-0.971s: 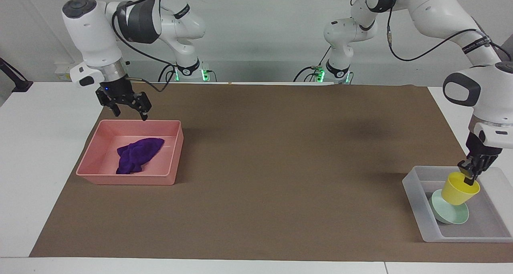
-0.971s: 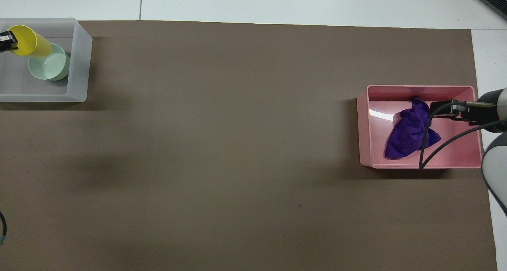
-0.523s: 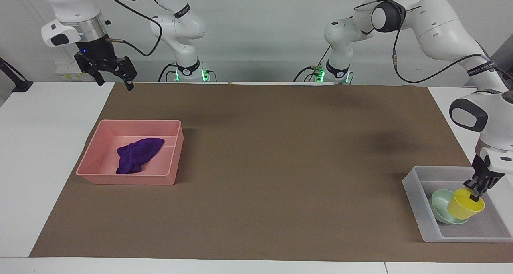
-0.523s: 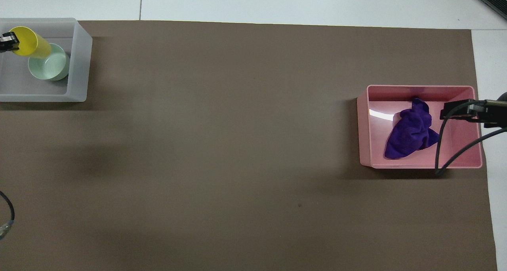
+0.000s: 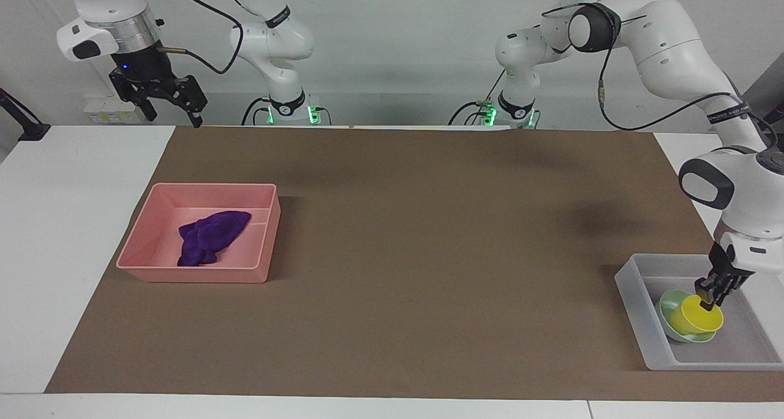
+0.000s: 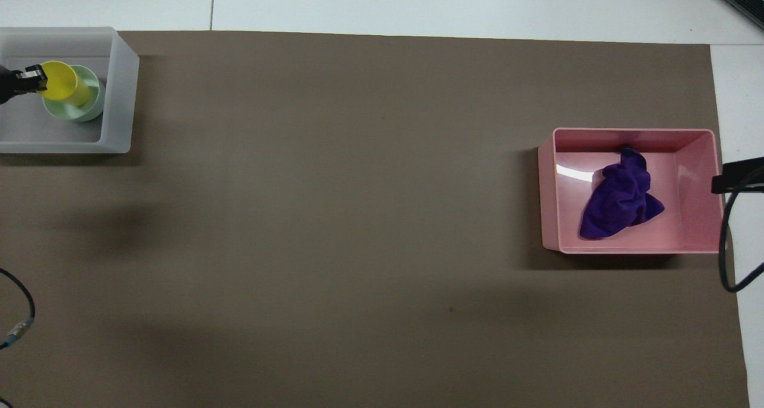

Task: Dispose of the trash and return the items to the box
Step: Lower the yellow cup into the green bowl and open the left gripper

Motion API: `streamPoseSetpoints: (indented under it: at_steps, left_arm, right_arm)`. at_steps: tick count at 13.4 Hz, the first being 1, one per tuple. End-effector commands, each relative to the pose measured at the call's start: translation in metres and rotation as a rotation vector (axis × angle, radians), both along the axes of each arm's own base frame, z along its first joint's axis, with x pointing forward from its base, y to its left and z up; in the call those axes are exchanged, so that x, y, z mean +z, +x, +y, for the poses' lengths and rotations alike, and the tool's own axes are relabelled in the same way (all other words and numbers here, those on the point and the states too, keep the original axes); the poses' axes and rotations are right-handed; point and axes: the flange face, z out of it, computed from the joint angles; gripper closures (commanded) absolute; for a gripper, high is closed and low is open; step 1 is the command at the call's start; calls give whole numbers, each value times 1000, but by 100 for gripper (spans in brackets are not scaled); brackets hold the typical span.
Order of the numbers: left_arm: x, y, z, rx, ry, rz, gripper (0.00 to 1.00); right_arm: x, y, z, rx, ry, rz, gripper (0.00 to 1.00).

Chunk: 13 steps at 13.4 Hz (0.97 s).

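Observation:
The yellow cup [image 5: 695, 316] [image 6: 59, 81] rests tilted inside the mint-green bowl [image 5: 669, 302] [image 6: 92, 95], and both are in the translucent box [image 5: 637, 315] [image 6: 119, 98] at the left arm's end of the table. My left gripper [image 5: 710, 295] [image 6: 34, 77] is down at the cup's rim; it is opening to let go of the rim. The purple cloth [image 5: 211, 235] [image 6: 621, 202] lies crumpled in the pink tray [image 5: 196, 275] [image 6: 546, 187] at the right arm's end. My right gripper [image 5: 173, 117] hangs open and empty, high above the table edge beside the pink tray.
A brown mat [image 5: 429, 253] covers most of the white table. A loose cable [image 6: 18, 312] from the left arm hangs over the mat's edge nearest the robots. The right arm's cable [image 6: 725, 259] loops beside the pink tray.
My left gripper has lowered the yellow cup from above the box down into the green bowl. My right gripper has risen from well above the pink tray and drawn back toward the robots.

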Motion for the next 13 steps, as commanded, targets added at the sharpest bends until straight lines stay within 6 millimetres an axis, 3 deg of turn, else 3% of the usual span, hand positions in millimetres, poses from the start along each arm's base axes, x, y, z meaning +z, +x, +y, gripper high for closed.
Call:
streamPoseSetpoints:
  at_steps: [1,4,6,8,11,13]
  left_arm:
    - [18,-1,-7,-51,11,-1,31]
    - [59,-10,-41,-282,73,36,0]
    - [85,-24,-66,-355,72,84,0]
    - [102,-45,-109,-416,63,119,0]
    - [116,-94,-171,-506,49,164,0]
    - [134,-123,-191,-545,41,193,0]
  right_arm:
    - [-3,-6,6,34,-8,18,0]
    - [-5,-6,8,29,-11,21,0]
    - [-5,-6,8,31,-11,17,0]
    - [-5,-5,7,31,-11,13,0]
    - [-4,-6,7,31,-11,13,0]
    - [-4,-6,8,34,-11,13,0]
